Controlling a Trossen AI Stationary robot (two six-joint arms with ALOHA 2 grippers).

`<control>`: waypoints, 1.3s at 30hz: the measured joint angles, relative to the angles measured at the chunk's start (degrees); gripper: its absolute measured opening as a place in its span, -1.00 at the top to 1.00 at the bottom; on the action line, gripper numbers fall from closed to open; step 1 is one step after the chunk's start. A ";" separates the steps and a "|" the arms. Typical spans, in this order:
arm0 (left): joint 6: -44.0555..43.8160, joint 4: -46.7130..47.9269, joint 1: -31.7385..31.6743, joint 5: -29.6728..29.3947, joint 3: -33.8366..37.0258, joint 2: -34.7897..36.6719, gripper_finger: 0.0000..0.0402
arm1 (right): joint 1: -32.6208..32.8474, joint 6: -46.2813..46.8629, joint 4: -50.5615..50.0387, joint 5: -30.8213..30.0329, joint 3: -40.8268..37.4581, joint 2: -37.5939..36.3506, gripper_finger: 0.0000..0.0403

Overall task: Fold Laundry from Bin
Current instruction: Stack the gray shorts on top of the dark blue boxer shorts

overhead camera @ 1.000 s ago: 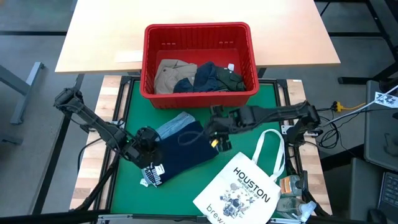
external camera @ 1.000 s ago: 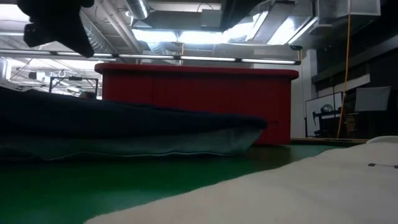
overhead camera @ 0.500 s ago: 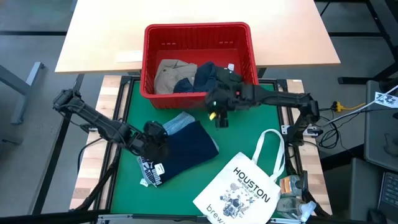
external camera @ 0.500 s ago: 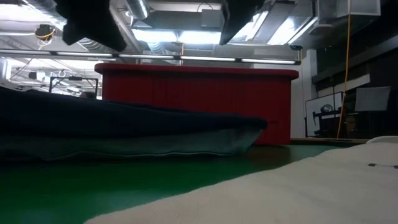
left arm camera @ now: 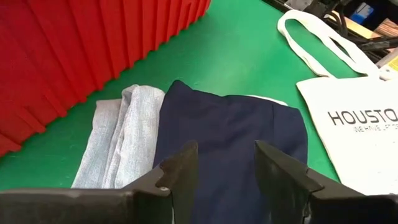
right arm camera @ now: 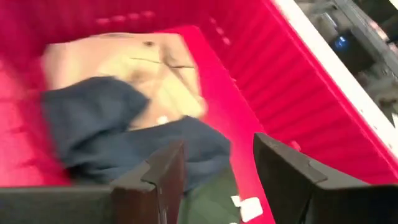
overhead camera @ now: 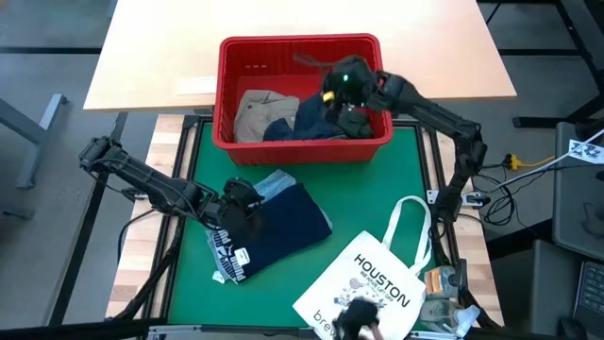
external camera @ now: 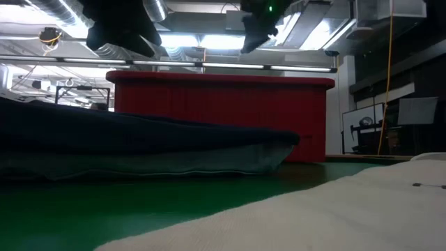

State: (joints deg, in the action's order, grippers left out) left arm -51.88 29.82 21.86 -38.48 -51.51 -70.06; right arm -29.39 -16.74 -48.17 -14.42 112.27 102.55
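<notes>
Two dark, jointed arms, the right arm [overhead camera: 429,109] lit green near its black flat-fingered claw [right arm camera: 217,171].

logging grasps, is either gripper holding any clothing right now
Nothing is held. The left gripper is open above the navy garment; the right gripper is open over the bin.

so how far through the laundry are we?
Done: navy garment lies folded on the mat over the denim one. In hand: right gripper, open and empty, is over the bin; left gripper is open above the navy. Left: khaki, blue and green pieces in the bin.
</notes>
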 joint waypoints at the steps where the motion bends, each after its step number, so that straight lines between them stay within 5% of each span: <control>1: 0.00 0.01 0.01 0.00 0.00 0.00 0.24 | -1.46 0.21 0.26 0.33 -0.02 0.54 0.07; 8: 0.00 0.04 0.01 0.00 0.00 0.00 0.24 | -9.57 1.62 0.66 9.98 -0.04 5.54 0.07; 13: 0.00 0.07 0.01 0.00 0.00 0.00 0.24 | -12.83 12.31 5.67 15.61 -0.09 10.50 0.07; 27: 0.00 0.11 0.01 -1.67 0.00 0.00 0.24 | -13.73 40.70 22.56 14.26 -0.09 20.36 0.07; 39: 0.00 0.13 0.01 -2.80 0.00 0.00 0.24 | -13.77 41.95 14.93 6.24 -0.10 22.57 0.07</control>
State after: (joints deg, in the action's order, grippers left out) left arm -51.88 29.95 21.87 -41.28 -51.51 -70.06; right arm -43.16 25.22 -33.23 -8.18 112.16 125.12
